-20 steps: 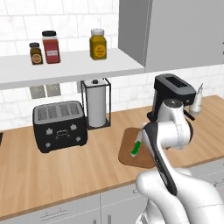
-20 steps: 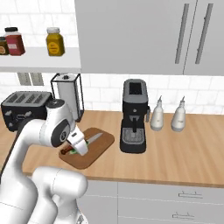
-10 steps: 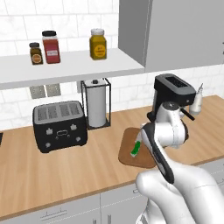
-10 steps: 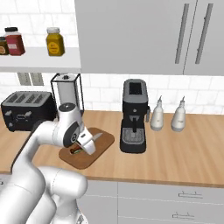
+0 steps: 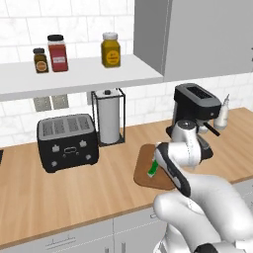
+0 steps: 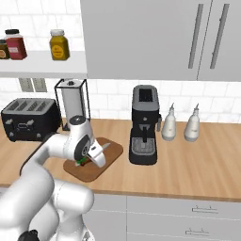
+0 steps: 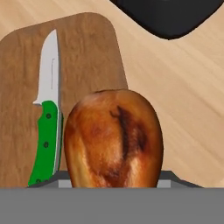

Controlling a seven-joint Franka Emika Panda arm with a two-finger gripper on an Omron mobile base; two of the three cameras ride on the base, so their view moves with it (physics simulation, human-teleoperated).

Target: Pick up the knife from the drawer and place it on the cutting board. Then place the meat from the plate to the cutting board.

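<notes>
You see brown roasted meat [image 7: 113, 138] filling the lower middle, held by the gripper [image 6: 84, 161].
A green-handled silver knife [image 7: 47, 116] lies left of it on the brown wooden cutting board [image 7: 87, 48].

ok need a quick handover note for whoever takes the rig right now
Gripper: closed around the meat, carried just above the cutting board.
Knife: already lying flat on the board, green handle toward the hand, blade pointing away, just beside the meat.
Board sits on the counter between the paper towel holder and the coffee machine.
Done: knife placed, meat picked up and brought over.
Left: lower the meat onto bare board beside the knife, release, back off.
</notes>
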